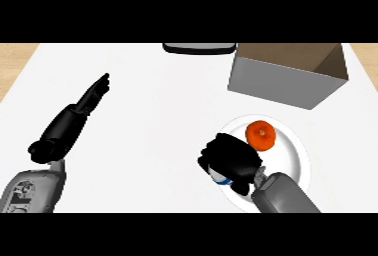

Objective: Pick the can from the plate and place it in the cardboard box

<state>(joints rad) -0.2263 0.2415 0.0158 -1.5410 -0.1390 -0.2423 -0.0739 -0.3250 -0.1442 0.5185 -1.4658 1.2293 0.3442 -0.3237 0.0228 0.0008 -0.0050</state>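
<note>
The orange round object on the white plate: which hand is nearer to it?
Right. The right hand is over the white plate, just beside the orange round object; the left hand rests far across the counter.

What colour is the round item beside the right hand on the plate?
Orange, lying on the white plate just past the right hand; the head view shows it.

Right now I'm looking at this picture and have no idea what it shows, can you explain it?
You're looking steeply down from a humanoid robot's head at a white counter. Two grey forearms come in from the bottom. The left hand rests open, fingers straight. The right hand is curled over the edge of a white plate, apparently round a can, of which only a bit shows. An orange round object also lies on the plate. Behind it stands an open cardboard box. A dark object sits at the far edge.
</note>
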